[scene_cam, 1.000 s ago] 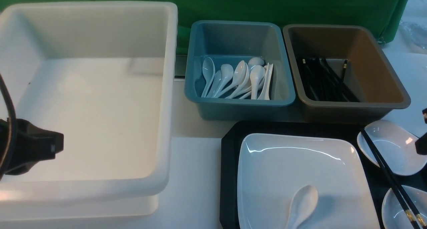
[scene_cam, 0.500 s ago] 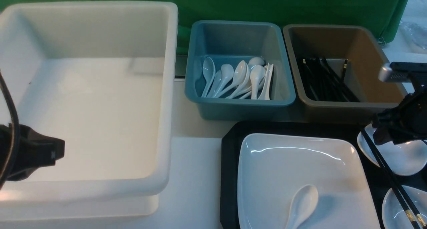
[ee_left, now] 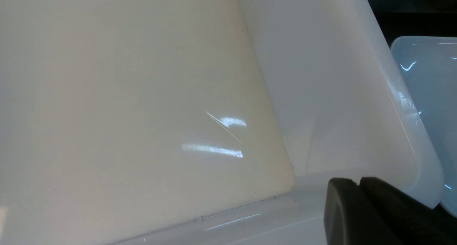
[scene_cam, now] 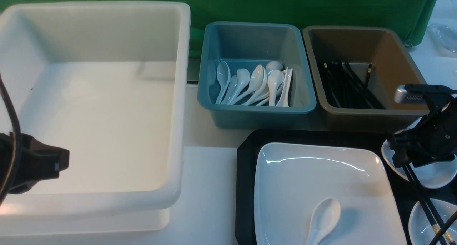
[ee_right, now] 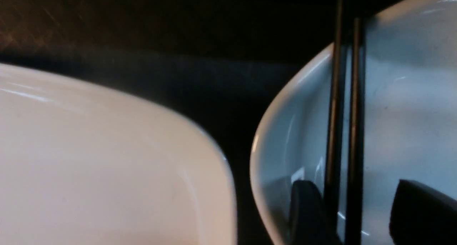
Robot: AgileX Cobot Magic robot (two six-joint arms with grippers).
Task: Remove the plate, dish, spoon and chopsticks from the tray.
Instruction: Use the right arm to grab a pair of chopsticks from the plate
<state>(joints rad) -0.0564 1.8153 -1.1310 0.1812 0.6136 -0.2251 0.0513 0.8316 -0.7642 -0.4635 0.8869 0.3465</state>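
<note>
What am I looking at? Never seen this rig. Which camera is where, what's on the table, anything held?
A two-armed robot clearing tableware. The wide picture looks forward from between its arms; the other two come from a camera on each wrist. The left pincer is shut, holding nothing, at the white tub. The right pincer is open, straddling the chopsticks, which lie across two small dishes on the black tray; nothing is gripped yet. The tray also carries a square plate with a spoon on it. Behind: a blue bin holding other spoons, a brown bin holding other chopsticks.
</note>
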